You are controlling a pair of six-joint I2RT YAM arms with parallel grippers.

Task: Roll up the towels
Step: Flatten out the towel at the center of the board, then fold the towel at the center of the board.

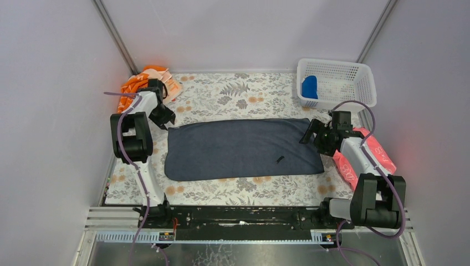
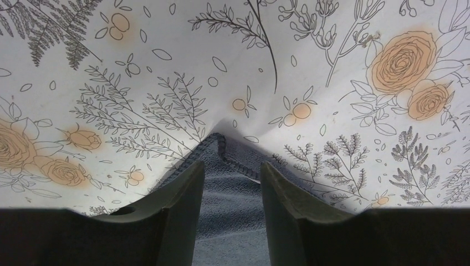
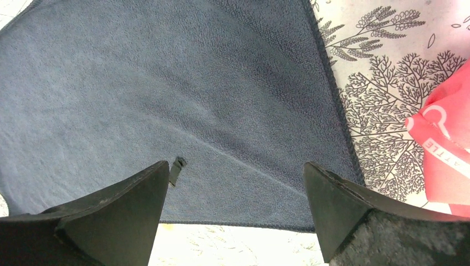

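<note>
The left arm rises along the left side of the top view and bends forward. The left gripper (image 1: 164, 117) is down at the upper left corner of the grey towel (image 1: 244, 148). In the left wrist view the corner's stitched hem sits between the two fingers (image 2: 185, 194), which stand a narrow gap apart. They do not pinch the cloth yet.

The right arm reaches in from the lower right. The right gripper (image 1: 310, 132) sits at the towel's upper right corner, with its jaws spread wide and holding nothing. The right wrist view looks down on the towel's right end.

The grey towel lies flat and unrolled across the middle of the floral tablecloth (image 1: 221, 97), with a small black tag (image 1: 280, 160) near its lower right. The blue towel (image 1: 309, 87) sits in the white basket (image 1: 363, 83) at the upper right.

Orange packets (image 1: 148, 77) lie behind the left gripper at the upper left. A red packet (image 1: 379, 152) lies under the right arm, just beside the towel's right edge.
</note>
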